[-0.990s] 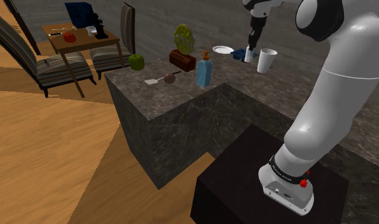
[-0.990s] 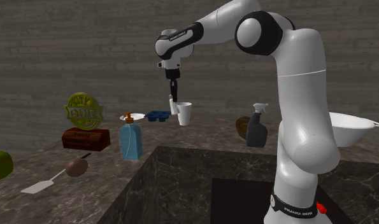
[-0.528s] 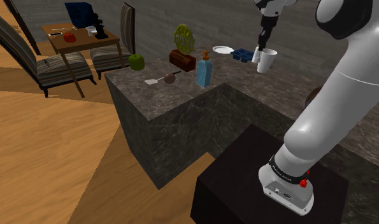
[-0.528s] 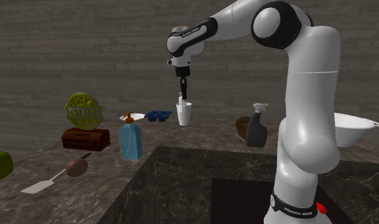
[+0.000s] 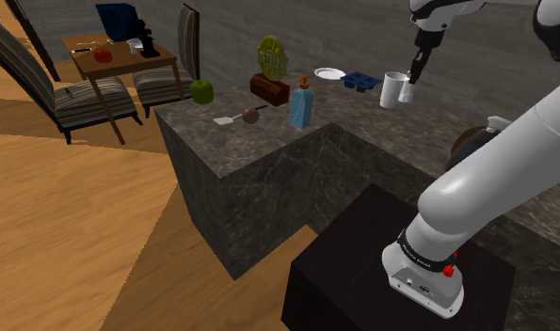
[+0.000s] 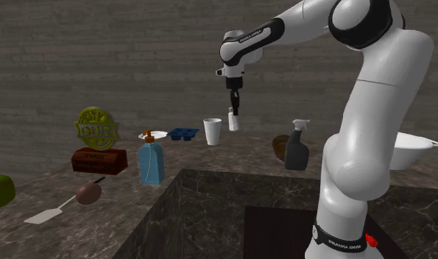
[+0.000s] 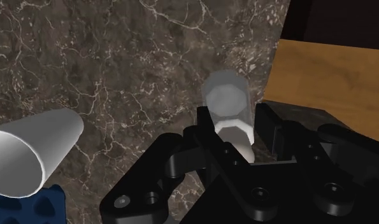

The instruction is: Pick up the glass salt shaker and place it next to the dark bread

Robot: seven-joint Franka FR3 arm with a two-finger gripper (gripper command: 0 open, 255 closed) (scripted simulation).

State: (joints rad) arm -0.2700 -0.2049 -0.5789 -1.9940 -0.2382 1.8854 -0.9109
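My black gripper [image 5: 412, 85] [image 6: 232, 114] hangs above the back of the dark marble counter [image 5: 362, 122], shut on a small pale translucent salt shaker [image 5: 408, 93] [image 6: 232, 121]. The shaker is lifted off the counter, just past the white cup [image 5: 392, 89] [image 6: 212, 131] toward the shoulder view's right. In the wrist view the shaker [image 7: 227, 105] sits clasped between the two fingers [image 7: 204, 130], with the gripper [image 7: 237, 130] over bare marble. The dark brown bread loaf [image 5: 269, 89] [image 6: 99, 160] lies toward the shoulder view's right, by a dark spray bottle.
Left of the shaker stand a blue ice tray [image 5: 360, 81], a white plate [image 5: 329, 73] and a blue soap bottle [image 5: 301, 105]. A spatula [image 5: 238, 118] and green apple [image 5: 202, 91] lie at the counter's left end. A dark spray bottle [image 6: 297, 147] and white bowl [image 6: 408, 147] stand near the loaf.
The gripper has carried the shaker up and across to the right in both exterior views, from the far side of the white cup to its other side.
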